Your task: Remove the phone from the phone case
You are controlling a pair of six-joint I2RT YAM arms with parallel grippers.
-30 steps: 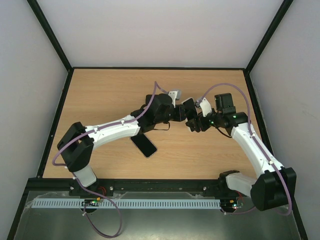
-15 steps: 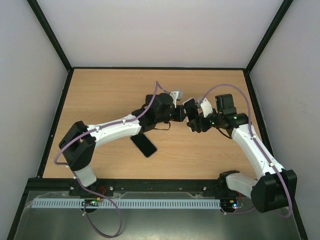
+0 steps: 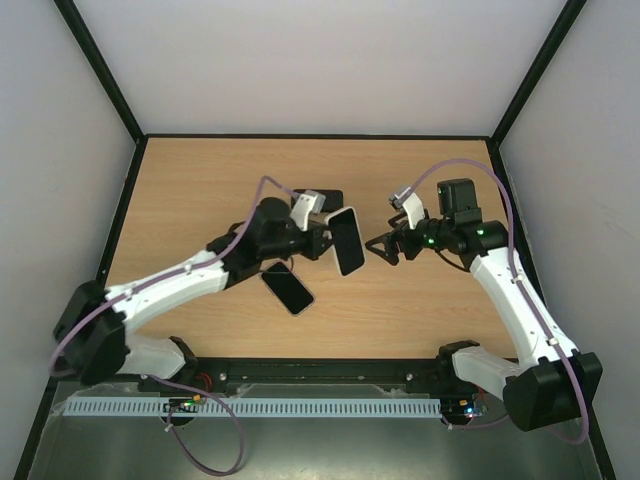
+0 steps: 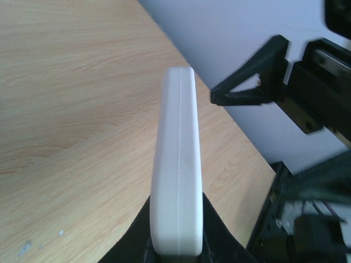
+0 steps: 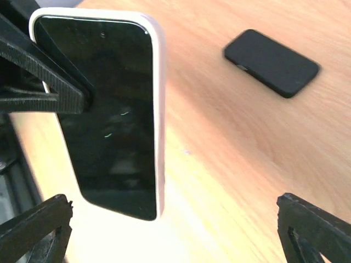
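My left gripper (image 3: 325,238) is shut on a phone (image 3: 347,240) with a glossy black screen and a white body, and holds it upright above the table. In the left wrist view the phone's white edge (image 4: 176,164) stands between my fingers (image 4: 131,241). The right wrist view shows its screen (image 5: 107,115). My right gripper (image 3: 385,248) is open and empty, just right of the phone, and one of its fingers (image 4: 247,90) shows in the left wrist view. The matte black phone case (image 5: 271,62) lies flat on the table. In the top view it (image 3: 330,197) is partly hidden behind my left wrist.
A second glossy black phone (image 3: 288,288) lies on the wooden table (image 3: 200,200) below my left forearm. Black frame rails and grey walls enclose the table on the left, right and far sides.
Both grippers were together at mid-table. My left arm has pulled back to the left and toward the near side with the phone. My right gripper has let go and stands open.
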